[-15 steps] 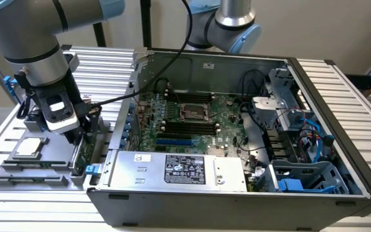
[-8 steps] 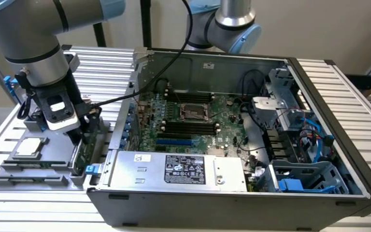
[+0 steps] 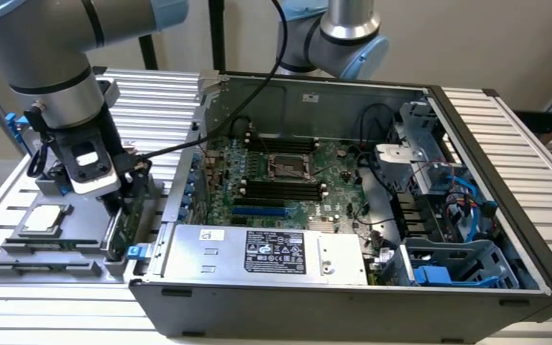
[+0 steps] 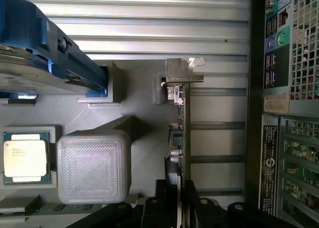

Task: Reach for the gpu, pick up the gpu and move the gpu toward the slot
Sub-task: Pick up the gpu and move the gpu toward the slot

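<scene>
Gpu [image 4: 182, 133] — thin, stiff, light, fragile — stands on edge at the exterior view's left of the case [image 3: 353, 316]; jaws narrow astride its bare edge, not yet clamped.

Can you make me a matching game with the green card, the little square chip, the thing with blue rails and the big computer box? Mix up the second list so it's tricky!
Things:
1. gpu
2. processor chip
3. hard drive
4. computer case

Clues:
A. big and dark, open so its inside shows
B. small, square and silver, lying flat
C. thin and green, standing on its edge in the grey holder
D. silver with blue rails

Pairs: 1-C, 2-B, 3-D, 4-A
</scene>
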`<state>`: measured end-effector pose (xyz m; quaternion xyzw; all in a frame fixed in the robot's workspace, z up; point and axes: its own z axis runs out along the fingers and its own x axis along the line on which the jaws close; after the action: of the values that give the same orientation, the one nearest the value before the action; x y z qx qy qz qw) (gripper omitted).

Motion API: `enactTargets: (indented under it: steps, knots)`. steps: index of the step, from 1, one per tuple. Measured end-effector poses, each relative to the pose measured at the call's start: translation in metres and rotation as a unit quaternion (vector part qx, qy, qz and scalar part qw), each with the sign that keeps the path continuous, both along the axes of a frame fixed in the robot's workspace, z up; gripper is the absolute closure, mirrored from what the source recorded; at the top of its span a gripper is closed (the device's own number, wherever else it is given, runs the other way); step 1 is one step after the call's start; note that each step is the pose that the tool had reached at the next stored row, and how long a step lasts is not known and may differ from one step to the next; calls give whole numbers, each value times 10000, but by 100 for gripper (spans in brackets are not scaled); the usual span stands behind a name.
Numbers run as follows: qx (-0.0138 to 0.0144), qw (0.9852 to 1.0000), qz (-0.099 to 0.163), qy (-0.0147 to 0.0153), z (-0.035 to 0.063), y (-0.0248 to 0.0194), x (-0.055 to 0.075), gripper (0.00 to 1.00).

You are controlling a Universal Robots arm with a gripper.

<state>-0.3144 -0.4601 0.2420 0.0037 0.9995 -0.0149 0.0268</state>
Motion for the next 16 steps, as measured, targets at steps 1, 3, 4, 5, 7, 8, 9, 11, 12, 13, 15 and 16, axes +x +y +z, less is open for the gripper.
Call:
enactTargets:
  steps: [1,3,4,5,7,8,9,11,12,13,15,16]
  knots:
    - [1,10000,0,14,0,-2,3,74]
    - [8,10000,0,31,1,-4,4,74]
    - [13,10000,0,38,1,-6,5,74]
    - [17,10000,0,46,1,-8,7,74]
    - [26,10000,0,59,2,-11,9,74]
    - [34,10000,0,65,3,-13,10,74]
    - [41,10000,0,71,4,-14,12,74]
    - [56,9999,0,83,5,-16,13,74]
    - [59,9999,0,91,5,-17,14,74]
    - [60,9999,0,102,6,-18,14,74]
    - [63,9999,1,124,8,-21,15,74]
    - [65,9999,2,134,8,-22,15,74]
